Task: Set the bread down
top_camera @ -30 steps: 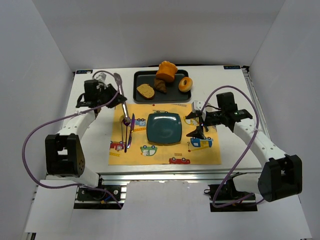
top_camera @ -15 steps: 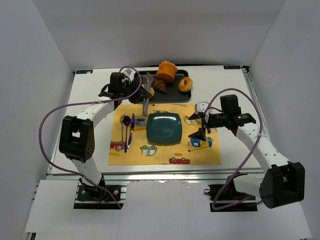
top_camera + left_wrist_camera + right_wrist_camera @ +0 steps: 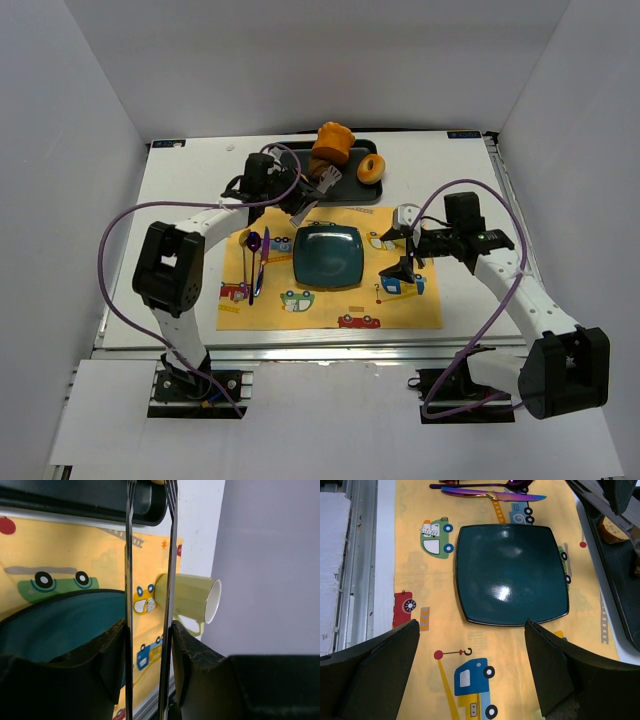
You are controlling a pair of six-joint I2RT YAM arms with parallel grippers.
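The bread lies unlifted on the black tray across the worktop, with the tips of the tongs clenched in the left pincer close by and the right pincer released, so grasping it and carrying it, probably to the teal plate, remain.

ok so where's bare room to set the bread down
The teal plate is bare, between the purple cutlery and the right tool. The placemat's near edge is free too. The tray is crowded: bun, donut, bread.
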